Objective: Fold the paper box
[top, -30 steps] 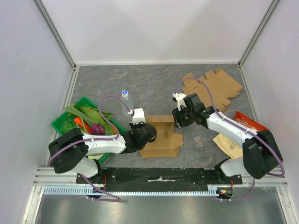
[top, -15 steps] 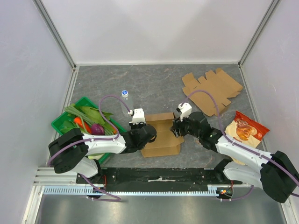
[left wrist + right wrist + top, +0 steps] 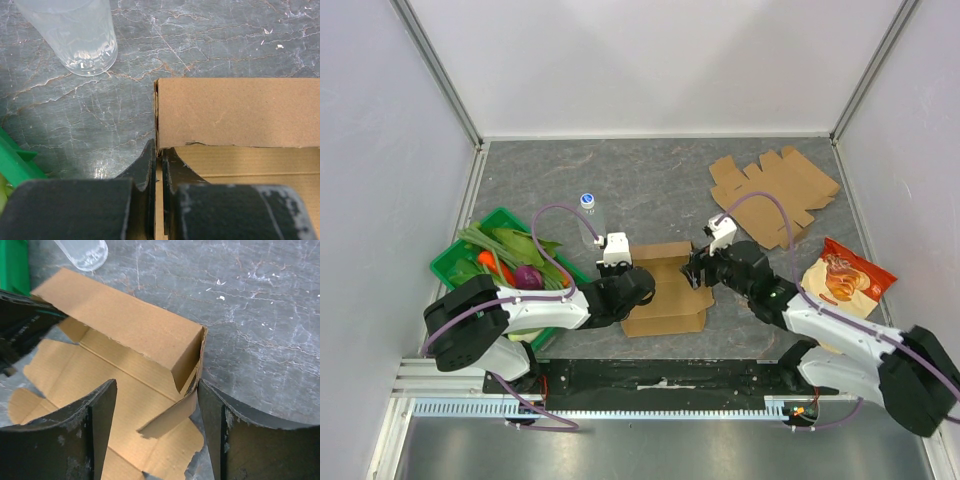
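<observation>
A brown paper box (image 3: 665,288), partly folded, lies on the grey table between the arms. Its back wall (image 3: 235,112) stands up. My left gripper (image 3: 642,284) is shut on the box's left side wall; in the left wrist view its fingers (image 3: 159,165) pinch the cardboard edge. My right gripper (image 3: 698,270) is open over the box's right end. In the right wrist view it (image 3: 157,390) straddles the raised right side flap (image 3: 172,415), with the right finger (image 3: 210,405) just outside the flap.
A clear plastic bottle (image 3: 588,215) stands left of the box, close to my left gripper. A green tray (image 3: 455,258) of vegetables is at the left. Flat cardboard blanks (image 3: 775,190) lie at the back right. A snack bag (image 3: 842,275) lies at the right.
My right arm raised its gripper a little over the box's right end. The right side flap now stands between its jaws. The left gripper has kept its hold.
</observation>
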You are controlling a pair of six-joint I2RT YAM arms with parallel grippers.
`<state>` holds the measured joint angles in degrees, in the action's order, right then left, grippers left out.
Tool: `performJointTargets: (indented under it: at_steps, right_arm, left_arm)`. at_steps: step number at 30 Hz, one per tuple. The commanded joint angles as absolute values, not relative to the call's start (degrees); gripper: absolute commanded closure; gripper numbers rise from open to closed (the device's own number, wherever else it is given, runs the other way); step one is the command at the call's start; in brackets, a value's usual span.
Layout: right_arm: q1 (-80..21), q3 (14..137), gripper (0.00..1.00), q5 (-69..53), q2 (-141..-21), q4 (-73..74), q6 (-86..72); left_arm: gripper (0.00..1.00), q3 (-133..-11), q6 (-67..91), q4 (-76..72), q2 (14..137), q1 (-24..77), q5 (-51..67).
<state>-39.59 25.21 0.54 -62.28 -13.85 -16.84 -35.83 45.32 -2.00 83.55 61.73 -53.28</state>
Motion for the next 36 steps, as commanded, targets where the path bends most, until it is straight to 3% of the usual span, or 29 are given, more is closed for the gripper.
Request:
performJointTargets:
  at_steps: [1,5,6,10,17,21,27,36]
  right_arm:
    - [-39.7,29.2,0.26,3.3,-52.8,-5.9,-22.5]
    - [-39.6,30.3,0.27,10.9,-43.3,4.2,-24.6]
    - [-39.6,30.9,0.26,17.9,-41.0,9.2,-25.8]
    - [-35.3,37.3,0.27,29.9,-45.2,21.3,-29.4]
    - [-27.8,42.3,0.36,17.2,-63.7,25.1,-22.5]
    - [-31.7,41.3,0.41,12.6,-63.6,22.6,-18.6]
    - [-36.0,38.7,0.42,4.1,-67.0,13.7,-14.5]
    - [-37.5,36.0,0.40,1.7,-69.5,3.5,-12.3]
  left_arm:
    - [0.98,-36.0,46.1,-1.7,84.5,62.0,-53.2]
    - [0.98,-35.9,46.1,-1.7,84.4,62.0,-53.1]
    - [0.98,-35.9,46.1,-1.7,84.4,62.0,-53.1]
    - [0.98,-35.5,46.3,-1.8,84.3,62.0,-53.4]
    - [0.98,-35.7,47.0,-1.8,85.4,62.0,-52.6]
    - [0.98,-35.6,46.8,-1.8,85.2,62.0,-53.0]
    - [0.98,-36.0,46.5,-1.8,85.4,62.0,-53.1]
    - [0.98,-36.1,45.9,-1.8,85.2,62.0,-53.2]
